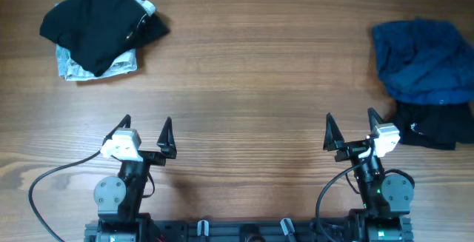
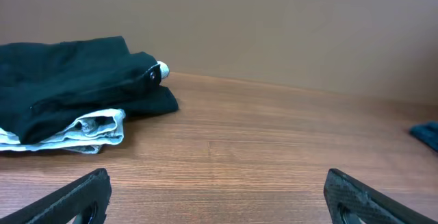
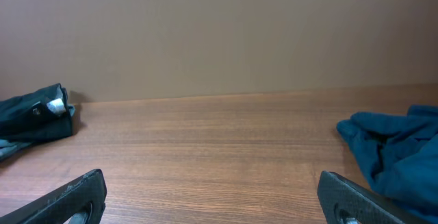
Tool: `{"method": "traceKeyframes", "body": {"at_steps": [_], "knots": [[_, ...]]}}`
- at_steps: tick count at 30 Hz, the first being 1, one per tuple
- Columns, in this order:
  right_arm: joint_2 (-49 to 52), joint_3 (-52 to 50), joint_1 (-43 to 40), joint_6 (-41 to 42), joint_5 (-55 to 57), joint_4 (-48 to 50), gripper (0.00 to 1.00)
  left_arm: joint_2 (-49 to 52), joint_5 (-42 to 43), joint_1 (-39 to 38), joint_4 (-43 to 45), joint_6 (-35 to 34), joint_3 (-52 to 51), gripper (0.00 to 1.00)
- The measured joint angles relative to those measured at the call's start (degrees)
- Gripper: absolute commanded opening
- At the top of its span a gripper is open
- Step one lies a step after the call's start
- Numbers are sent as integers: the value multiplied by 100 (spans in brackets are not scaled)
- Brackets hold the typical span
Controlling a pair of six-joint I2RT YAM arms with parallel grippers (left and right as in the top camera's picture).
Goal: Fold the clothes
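A folded black garment (image 1: 100,21) lies on a folded grey-white one (image 1: 118,66) at the far left of the wooden table (image 1: 252,72); both also show in the left wrist view (image 2: 68,87). A crumpled blue garment (image 1: 424,61) lies at the far right over a black garment (image 1: 437,126); the blue one also shows in the right wrist view (image 3: 397,148). My left gripper (image 1: 146,133) is open and empty near the front edge. My right gripper (image 1: 349,129) is open and empty near the front edge, just left of the black garment.
Black cables (image 1: 44,190) run from both arm bases at the table's front edge. A plain brown wall (image 3: 219,32) stands behind the table's far edge.
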Motion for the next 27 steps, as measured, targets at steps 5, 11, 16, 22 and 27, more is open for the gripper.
{"method": "traceKeyframes", "body": {"at_steps": [5, 11, 16, 22, 27], "knots": [[0, -2, 0, 0, -2, 0, 100, 2, 0, 0, 2, 0, 0, 100], [0, 0, 0, 0, 0, 0, 100, 0, 0, 0, 2, 0, 0, 100], [0, 0, 0, 0, 0, 2, 100, 0, 0, 0, 0, 0, 0, 100], [0, 0, 0, -31, 24, 22, 100, 0, 0, 0, 2, 0, 0, 100], [11, -4, 0, 278, 103, 645, 100, 2, 0, 0, 2, 0, 0, 100]]}}
